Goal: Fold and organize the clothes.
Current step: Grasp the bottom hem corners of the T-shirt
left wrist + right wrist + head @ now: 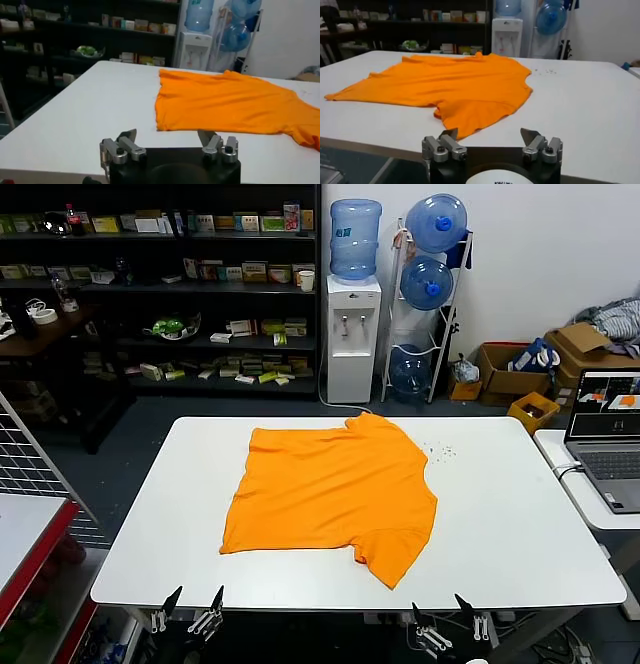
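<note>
The orange T-shirt [330,489] lies spread flat on the white table [500,514], plain side up, one sleeve toward the front edge and the neck toward the right. No lettering shows. It also shows in the left wrist view [225,102] and the right wrist view [455,85]. My left gripper [192,602] is open and empty at the table's front edge, left of the shirt. My right gripper [440,612] is open and empty at the front edge, right of the front sleeve. Both are apart from the shirt.
A laptop [610,429] sits on a side table at the right. Small specks [440,450] lie on the table right of the shirt. A water dispenser [353,314], bottle rack, shelves and cardboard boxes [560,359] stand behind. A wire rack [30,474] is at the left.
</note>
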You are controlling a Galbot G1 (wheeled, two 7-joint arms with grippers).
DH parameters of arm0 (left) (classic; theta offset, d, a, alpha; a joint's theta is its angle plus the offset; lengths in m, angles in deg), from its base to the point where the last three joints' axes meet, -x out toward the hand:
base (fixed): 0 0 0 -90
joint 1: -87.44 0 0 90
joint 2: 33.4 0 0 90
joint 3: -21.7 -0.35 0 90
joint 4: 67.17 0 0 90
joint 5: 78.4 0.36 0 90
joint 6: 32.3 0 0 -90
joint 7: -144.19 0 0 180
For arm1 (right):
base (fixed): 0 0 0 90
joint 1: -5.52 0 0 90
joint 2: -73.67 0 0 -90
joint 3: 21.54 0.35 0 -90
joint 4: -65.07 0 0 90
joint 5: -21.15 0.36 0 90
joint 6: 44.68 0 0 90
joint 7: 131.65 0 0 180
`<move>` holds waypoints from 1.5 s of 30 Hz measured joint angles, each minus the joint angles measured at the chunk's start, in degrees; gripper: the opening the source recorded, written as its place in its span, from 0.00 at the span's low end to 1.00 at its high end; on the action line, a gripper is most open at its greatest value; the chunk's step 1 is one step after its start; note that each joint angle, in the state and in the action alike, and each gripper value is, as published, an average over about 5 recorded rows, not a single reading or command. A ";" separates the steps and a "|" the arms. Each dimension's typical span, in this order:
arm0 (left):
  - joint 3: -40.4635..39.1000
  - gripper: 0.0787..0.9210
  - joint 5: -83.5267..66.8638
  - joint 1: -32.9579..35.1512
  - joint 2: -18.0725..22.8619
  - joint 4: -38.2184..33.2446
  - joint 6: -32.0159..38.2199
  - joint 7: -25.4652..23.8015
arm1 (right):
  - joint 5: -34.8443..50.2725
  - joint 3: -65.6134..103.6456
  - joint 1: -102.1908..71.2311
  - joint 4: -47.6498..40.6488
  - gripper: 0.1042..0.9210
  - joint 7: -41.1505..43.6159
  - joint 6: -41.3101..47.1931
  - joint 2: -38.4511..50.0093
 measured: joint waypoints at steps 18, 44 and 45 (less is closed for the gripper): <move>-5.54 0.88 -0.98 -13.74 -1.64 9.27 -1.75 0.97 | -0.37 -6.17 14.79 -9.54 0.88 -5.77 4.23 -1.46; -12.24 0.56 -2.09 -28.09 -1.02 22.33 -5.42 2.56 | -2.63 -9.93 22.03 -18.72 0.34 -7.19 6.49 -2.48; -12.36 0.52 -2.05 -28.22 -1.00 22.43 -5.45 2.61 | -2.65 -9.93 21.96 -18.72 0.31 -7.24 6.44 -2.49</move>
